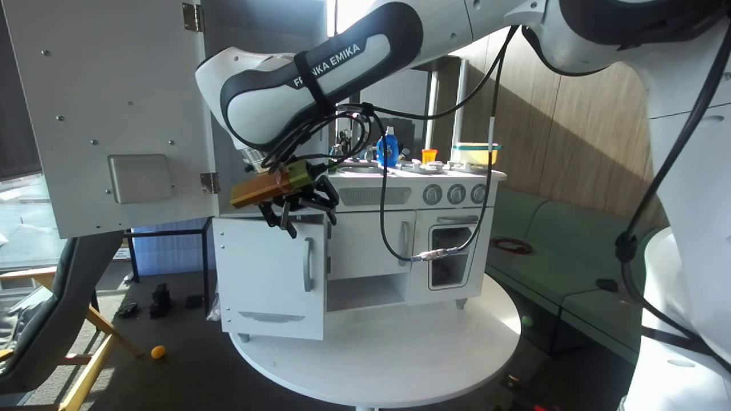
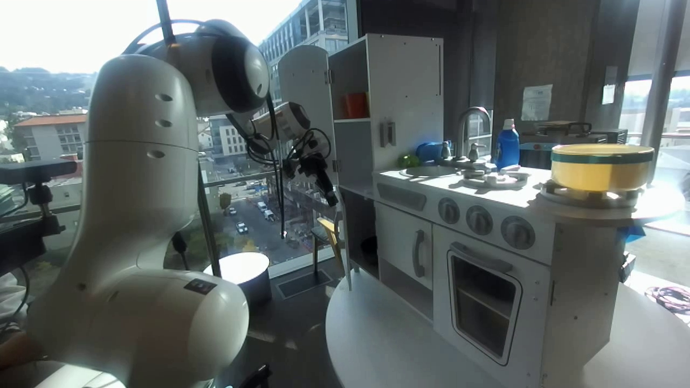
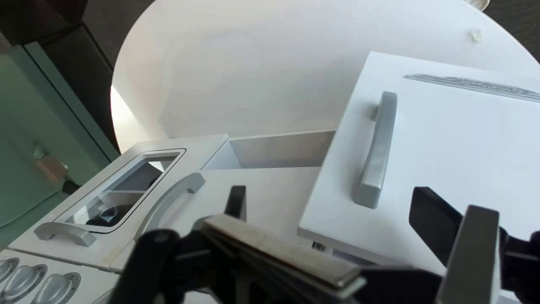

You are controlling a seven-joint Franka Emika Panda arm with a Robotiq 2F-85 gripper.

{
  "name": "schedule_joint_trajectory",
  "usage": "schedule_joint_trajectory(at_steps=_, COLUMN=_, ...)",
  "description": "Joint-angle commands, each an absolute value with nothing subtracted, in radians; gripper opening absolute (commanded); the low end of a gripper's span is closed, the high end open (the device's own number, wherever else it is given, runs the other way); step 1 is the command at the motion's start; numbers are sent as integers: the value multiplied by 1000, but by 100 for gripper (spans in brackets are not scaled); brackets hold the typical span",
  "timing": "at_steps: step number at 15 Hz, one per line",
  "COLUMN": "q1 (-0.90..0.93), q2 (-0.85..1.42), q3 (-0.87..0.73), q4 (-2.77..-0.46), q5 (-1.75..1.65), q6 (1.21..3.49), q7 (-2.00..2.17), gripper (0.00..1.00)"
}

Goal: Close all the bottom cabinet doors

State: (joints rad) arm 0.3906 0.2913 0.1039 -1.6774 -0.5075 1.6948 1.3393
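The wide left bottom door (image 1: 260, 279) is a flat white panel with a grey handle. It stands partly open, its handle edge swung out over the table. In an exterior view it shows nearly edge-on (image 2: 345, 242), and the dark compartment behind it is visible. The middle bottom door (image 1: 365, 242) and the oven door (image 1: 421, 257) look flush with the cabinet front. My gripper (image 1: 313, 226) is open and empty at the top of the left door, in front of it. In the wrist view the left door (image 3: 455, 139) and its handle lie beyond the spread fingertips (image 3: 335, 207).
The tall upper door (image 1: 114, 103) stands wide open beside the arm. The toy kitchen stands on a round white table (image 1: 400, 354). A blue bottle (image 2: 508, 145) and a yellow pot (image 2: 601, 170) stand on the countertop. A cable (image 1: 382, 217) hangs from the arm.
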Motion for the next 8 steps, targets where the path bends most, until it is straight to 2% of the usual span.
schedule_joint_trajectory(at_steps=1, q1=347, q2=229, q3=105, q4=-1788, q5=-565, q6=1770, q7=1341, gripper=100)
schedule_joint_trajectory(at_steps=8, q1=252, q2=96, q3=90, q4=-2018, q5=-657, q6=2229, q7=1370, gripper=100)
